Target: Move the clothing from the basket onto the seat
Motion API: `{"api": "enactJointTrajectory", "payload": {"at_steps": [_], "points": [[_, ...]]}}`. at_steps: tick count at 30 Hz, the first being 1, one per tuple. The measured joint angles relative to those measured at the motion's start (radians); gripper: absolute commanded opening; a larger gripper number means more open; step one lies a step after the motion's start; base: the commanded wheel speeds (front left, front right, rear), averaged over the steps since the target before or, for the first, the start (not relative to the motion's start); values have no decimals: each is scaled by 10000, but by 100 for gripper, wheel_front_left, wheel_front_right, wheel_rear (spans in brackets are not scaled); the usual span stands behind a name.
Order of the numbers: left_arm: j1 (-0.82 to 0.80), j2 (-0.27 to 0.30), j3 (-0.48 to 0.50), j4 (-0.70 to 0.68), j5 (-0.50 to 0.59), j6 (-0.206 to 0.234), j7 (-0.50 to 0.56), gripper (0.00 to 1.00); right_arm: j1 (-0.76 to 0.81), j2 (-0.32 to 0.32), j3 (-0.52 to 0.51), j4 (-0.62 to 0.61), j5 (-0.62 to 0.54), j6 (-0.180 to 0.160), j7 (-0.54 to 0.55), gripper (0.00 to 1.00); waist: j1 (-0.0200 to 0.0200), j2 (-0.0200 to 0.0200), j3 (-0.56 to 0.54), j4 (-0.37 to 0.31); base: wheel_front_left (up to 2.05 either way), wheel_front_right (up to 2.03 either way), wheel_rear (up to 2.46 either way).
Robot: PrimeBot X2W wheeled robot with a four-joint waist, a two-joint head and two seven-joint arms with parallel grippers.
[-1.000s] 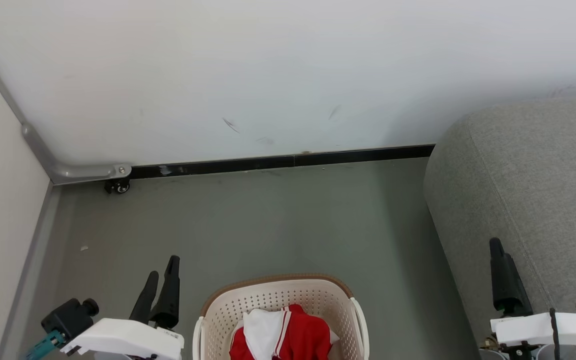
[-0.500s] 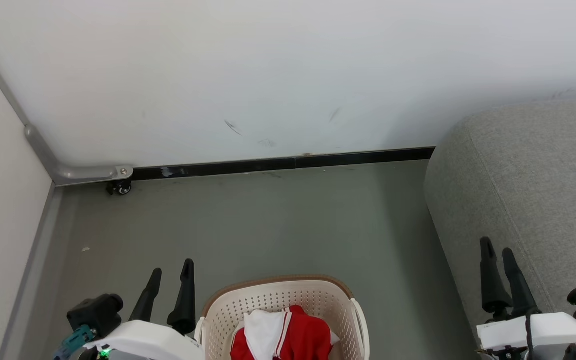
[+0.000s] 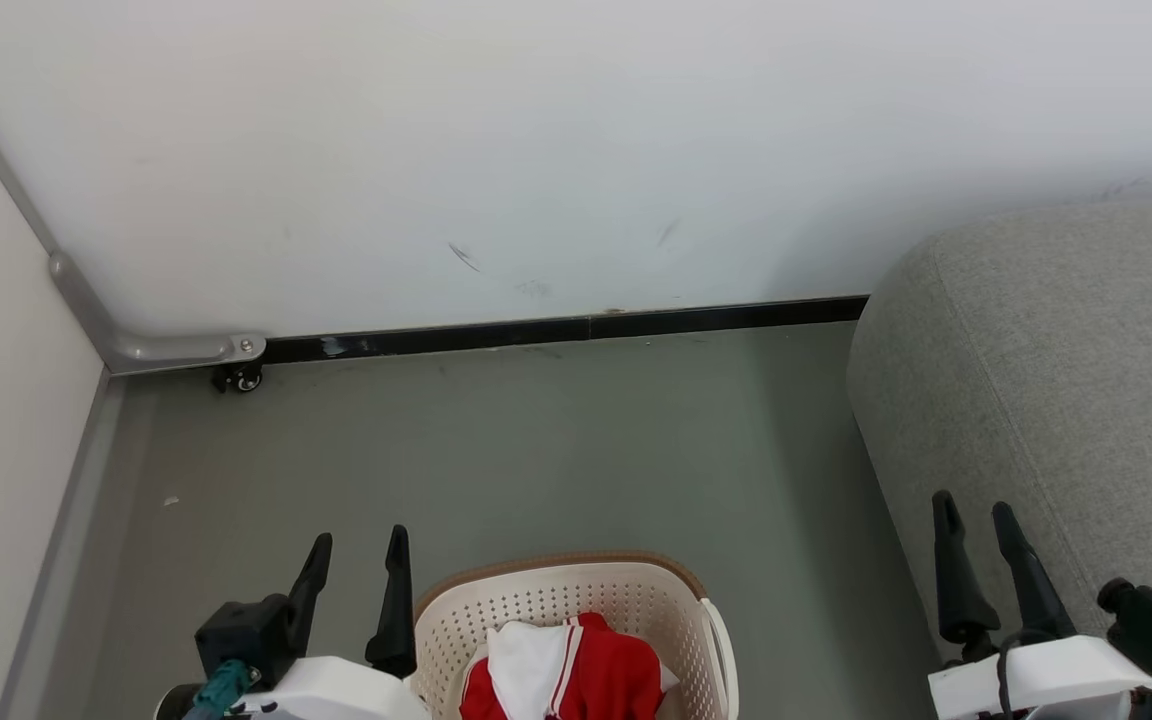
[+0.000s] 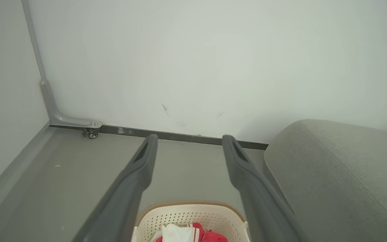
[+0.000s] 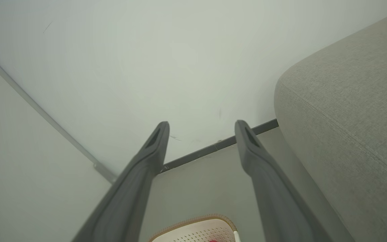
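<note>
While we look down, the basket (image 3: 546, 600) sits on the grey floor (image 3: 556, 450) right in front of us. The clothing (image 3: 601, 680) lies inside it, a red heap with a white part and striped trim on top. Our left gripper (image 3: 359, 548) hangs just beside the basket's left side, its 2 fingers spread apart and holding nothing. Our right gripper (image 3: 974, 512) hangs by the edge of the seat (image 3: 1066, 380), also spread wide and holding nothing. The big grey seat is to the right of the basket, with a strip of floor between them. A white wall (image 3: 536, 150) stands behind.
</note>
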Motion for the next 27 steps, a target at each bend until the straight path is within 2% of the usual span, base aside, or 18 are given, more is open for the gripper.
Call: {"api": "enactJointTrajectory", "payload": {"at_steps": [18,27], "points": [[1,-8,-364,245,2502,899,-602,100,-33,-29,38,510,-2385,0,-418,100,-2,0,31,-39,0,0,0],[0,-36,-255,378,2518,928,-602,100,-185,-40,38,656,-2420,0,-491,100,-3,0,37,-63,0,0,0]]}}
